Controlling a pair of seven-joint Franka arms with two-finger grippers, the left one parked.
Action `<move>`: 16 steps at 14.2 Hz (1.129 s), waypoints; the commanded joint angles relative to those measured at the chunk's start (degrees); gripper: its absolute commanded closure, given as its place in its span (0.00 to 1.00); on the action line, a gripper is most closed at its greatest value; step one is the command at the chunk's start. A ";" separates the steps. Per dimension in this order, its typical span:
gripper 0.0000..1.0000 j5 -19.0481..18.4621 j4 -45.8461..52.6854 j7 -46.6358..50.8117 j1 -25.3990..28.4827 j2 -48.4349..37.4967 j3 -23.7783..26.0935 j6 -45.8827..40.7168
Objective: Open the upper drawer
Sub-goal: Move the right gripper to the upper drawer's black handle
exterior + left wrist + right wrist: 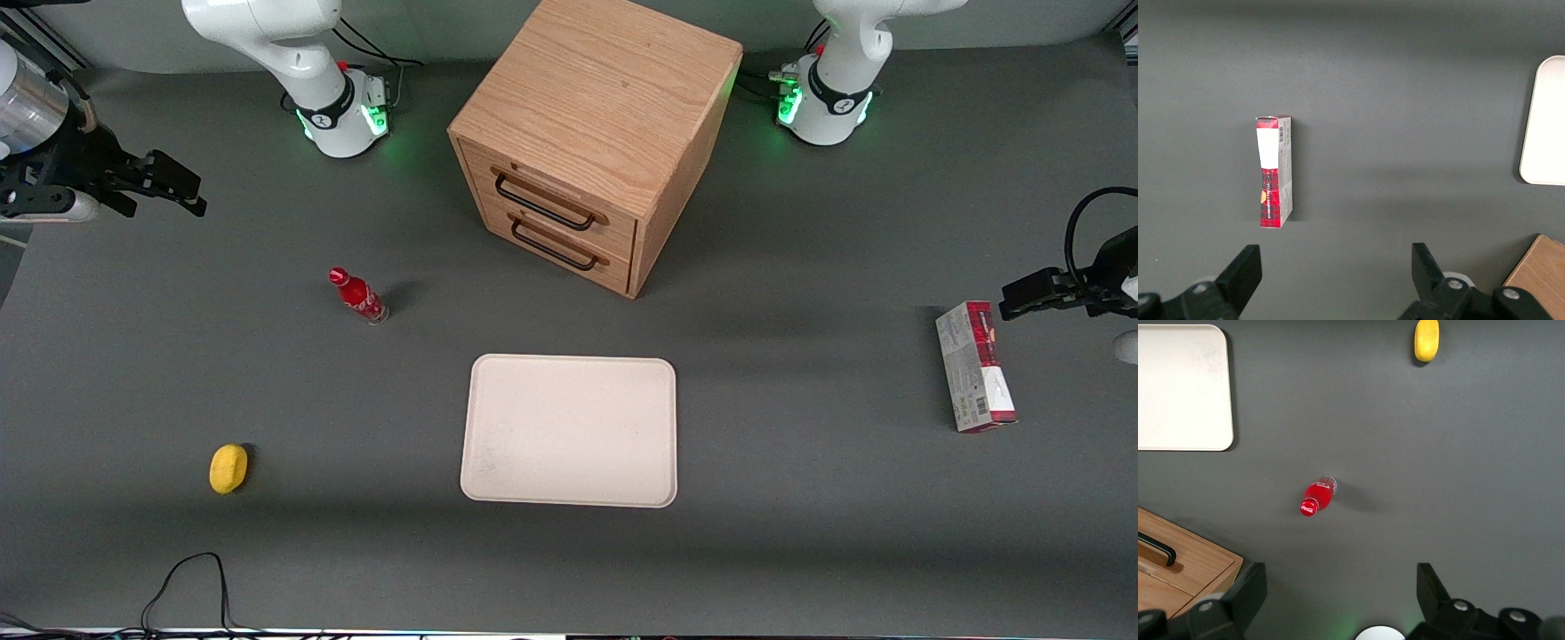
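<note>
A black cable (182,587) loops on the desk (800,533) nearest the front camera, and a little farther in lie a yellow lemon (228,468), toward the working arm's end, and a pale rectangular tray (569,431) in the middle, bare on top. Farther from the camera than the lemon, a red bottle (357,295) with a red cap stands upright, well apart from both the lemon and the tray. Farther still, past the tray, sits a light oak cabinet (605,107), turned at an angle so its front faces partly toward the working arm's end. Its upper drawer (556,197) is shut flush with the cabinet front, its long black wire handle (544,206) lying across it; the lower drawer (560,249) just beneath it carries the same kind of handle and is also shut. Toward the parked arm's end of the desk a red and grey carton (974,366) lies flat. The end effector (178,188) hangs above the desk at the working arm's end, well apart from the cabinet and touching nothing; in the wrist view its two black fingers (1238,600) are spread wide with nothing between them, and the bottle stands on the desk below.
</note>
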 commanded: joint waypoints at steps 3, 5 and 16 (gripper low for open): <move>0.00 1.00 3.27 -1.46 0.23 3.12 -0.28 -1.76; 0.00 1.08 6.33 -1.81 0.58 6.45 1.90 -1.32; 0.00 6.42 22.25 -12.79 0.84 20.34 31.26 -5.62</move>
